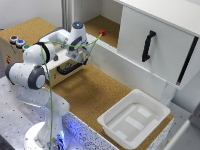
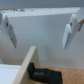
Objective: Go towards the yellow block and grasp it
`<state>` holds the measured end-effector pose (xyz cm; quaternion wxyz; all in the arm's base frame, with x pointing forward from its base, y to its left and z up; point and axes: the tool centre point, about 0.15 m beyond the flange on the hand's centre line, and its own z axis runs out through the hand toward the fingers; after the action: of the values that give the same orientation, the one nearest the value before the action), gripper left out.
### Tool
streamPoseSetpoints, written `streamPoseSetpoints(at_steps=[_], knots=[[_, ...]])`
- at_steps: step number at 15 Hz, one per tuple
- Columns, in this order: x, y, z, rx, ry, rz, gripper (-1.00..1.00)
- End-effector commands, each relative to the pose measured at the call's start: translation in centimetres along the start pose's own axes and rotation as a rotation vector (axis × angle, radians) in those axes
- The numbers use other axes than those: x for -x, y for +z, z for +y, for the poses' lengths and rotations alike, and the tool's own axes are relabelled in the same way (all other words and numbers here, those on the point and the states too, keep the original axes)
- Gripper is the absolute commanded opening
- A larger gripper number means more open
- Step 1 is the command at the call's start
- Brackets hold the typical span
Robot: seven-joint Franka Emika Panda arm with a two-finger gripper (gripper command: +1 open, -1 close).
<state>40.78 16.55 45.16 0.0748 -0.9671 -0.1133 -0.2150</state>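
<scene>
No yellow block shows in either view. My gripper hangs over the cork table, just past the edge of a wooden box, near a long white wall. In the wrist view the gripper is open and empty. Its two white fingers stand wide apart in front of the white wall. The box's wooden edge and a black handle lie below the fingers.
The wooden box carries red, blue and green buttons and a black handle. A small red object sits on the far cork surface. A white cabinet with a black handle stands at the exterior view's right. A white tray lies near the front.
</scene>
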Motion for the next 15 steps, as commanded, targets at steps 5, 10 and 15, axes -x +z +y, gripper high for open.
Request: streamPoseSetpoints(at_steps=[5,10,15], knots=[[-2.1,-2.3,-9.0,0.052,-0.286,-0.067,1.0],[-2.4,-3.1,-15.4,-0.032,-0.529,-0.112,1.0],[-3.4,-3.0,-21.3,-0.062,-0.787,-0.15,1.0]])
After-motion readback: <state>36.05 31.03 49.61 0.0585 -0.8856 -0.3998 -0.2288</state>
